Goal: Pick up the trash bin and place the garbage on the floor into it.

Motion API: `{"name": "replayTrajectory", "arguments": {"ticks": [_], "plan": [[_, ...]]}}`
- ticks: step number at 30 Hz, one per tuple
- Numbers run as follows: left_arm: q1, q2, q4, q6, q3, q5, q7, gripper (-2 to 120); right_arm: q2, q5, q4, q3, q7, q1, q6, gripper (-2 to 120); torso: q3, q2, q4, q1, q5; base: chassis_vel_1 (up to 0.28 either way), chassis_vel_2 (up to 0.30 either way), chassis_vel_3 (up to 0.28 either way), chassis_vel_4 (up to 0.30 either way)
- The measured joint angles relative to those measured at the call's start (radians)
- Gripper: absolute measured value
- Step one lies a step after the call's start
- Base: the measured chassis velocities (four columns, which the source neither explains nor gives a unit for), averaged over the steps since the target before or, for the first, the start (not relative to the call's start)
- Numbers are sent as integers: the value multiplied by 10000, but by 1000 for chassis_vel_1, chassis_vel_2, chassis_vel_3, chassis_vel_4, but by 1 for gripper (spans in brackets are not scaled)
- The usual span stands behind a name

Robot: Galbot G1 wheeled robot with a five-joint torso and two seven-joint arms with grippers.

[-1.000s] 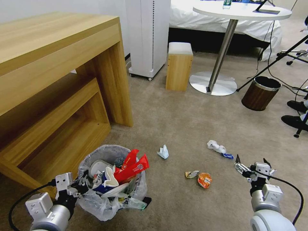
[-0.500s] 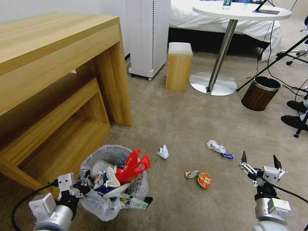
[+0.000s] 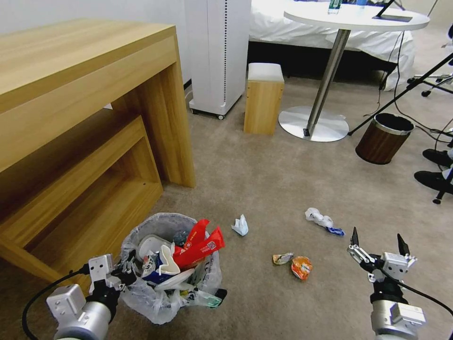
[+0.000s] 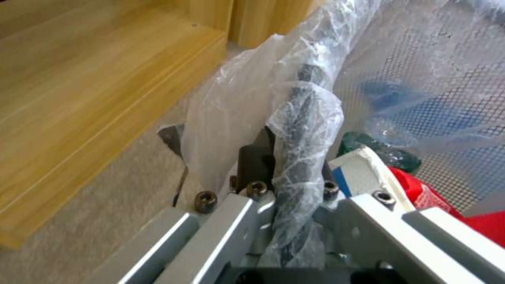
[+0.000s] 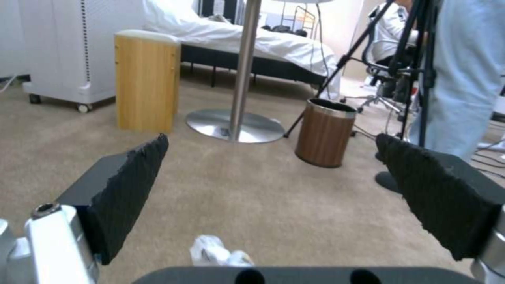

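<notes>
So here we've got the trash bin (image 3: 165,271) sitting low on the left of the head view, on the beige carpet (image 3: 264,179) right by the corner of the wooden desk (image 3: 80,118), and our left gripper (image 3: 123,272) is clamped onto its rim. In the left wrist view you can see the bin's dark rim wrapped in the crinkly plastic liner (image 4: 302,118) running straight between the jaws, which are closed on it. The bin is already pretty stuffed: 2 red wrappers (image 3: 198,245) stick up out of it, there's a white slipper (image 3: 166,262) and some blue-and-white stuff packed underneath, and a clear bottle with a green label (image 3: 207,298) is poking out low at the side. Still on the floor we count 4 bits of garbage: a crumpled piece of white paper (image 3: 240,225) just past the bin, a small crushed brownish wrapper (image 3: 282,258) touching or nearly touching an orange wrapper (image 3: 301,267), and a whitish twisted bag with a bit of blue (image 3: 322,220) further to the right. Our right gripper (image 3: 376,246) hangs above the carpet near that whitish piece, jaws spread wide with nothing in them; the right wrist view shows the 2 black pads well apart and the white scrap (image 5: 218,251) low between them. Farther back there's a brown wood-grain bin (image 3: 383,138) next to the round white table (image 3: 356,18), right by a black tripod leg.
</notes>
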Motion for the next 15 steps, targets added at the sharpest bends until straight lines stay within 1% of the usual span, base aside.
{"name": "replayTrajectory", "arguments": {"ticks": [3,9,13,15], "plan": [[25,0,0,-16,21,76,32,0,-3,18,-30,-54,-1,38,0,100,2,-1,1,2,0,-164,171,186,-161],[110,-25,-23,-151,154,286,106,0,-5,-5,-139,-242,17,66,64,100,3,-1,0,4,-1,-211,180,206,-201],[275,-112,-107,-196,279,450,170,0,-26,-307,-314,-285,279,105,174,100,4,-2,0,6,1,-140,152,167,-140],[337,-111,-140,-193,288,488,195,0,-72,-326,-346,-260,379,110,174,100,3,-1,1,6,1,-35,102,75,-87]]}}
